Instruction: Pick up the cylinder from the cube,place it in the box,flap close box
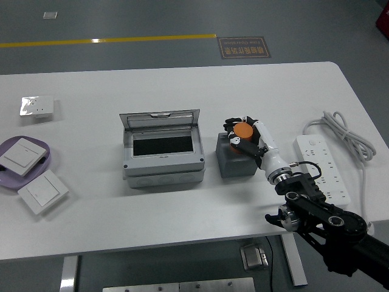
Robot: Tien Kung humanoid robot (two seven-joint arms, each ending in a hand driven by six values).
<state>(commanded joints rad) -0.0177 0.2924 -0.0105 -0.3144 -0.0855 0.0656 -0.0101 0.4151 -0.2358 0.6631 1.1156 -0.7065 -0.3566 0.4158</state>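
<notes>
Orange cylinder (244, 130), short and round, sits at the top of a dark grey cube (237, 159), with the fingers of the robot's right hand (246, 137) curled around it. The hand appears to be grasping it, though from this high angle it is hard to tell whether the cylinder rests on the cube or is just clear of it. The black right arm reaches in from the lower right corner. Just to the left of the cube stands a grey box (161, 154), its hinged flap (159, 119) tipped up at the back and its dark inside open. Further left lie white wall switches (42, 191), some on a purple tray (7, 179); a white power strip (323, 165) lies to the right. No left hand shows.

The pick-up step looks to be in hand. Next, the cylinder would need lifting straight up, carrying left over the box's near wall, and lowering into the opening before the flap is pushed down.
</notes>
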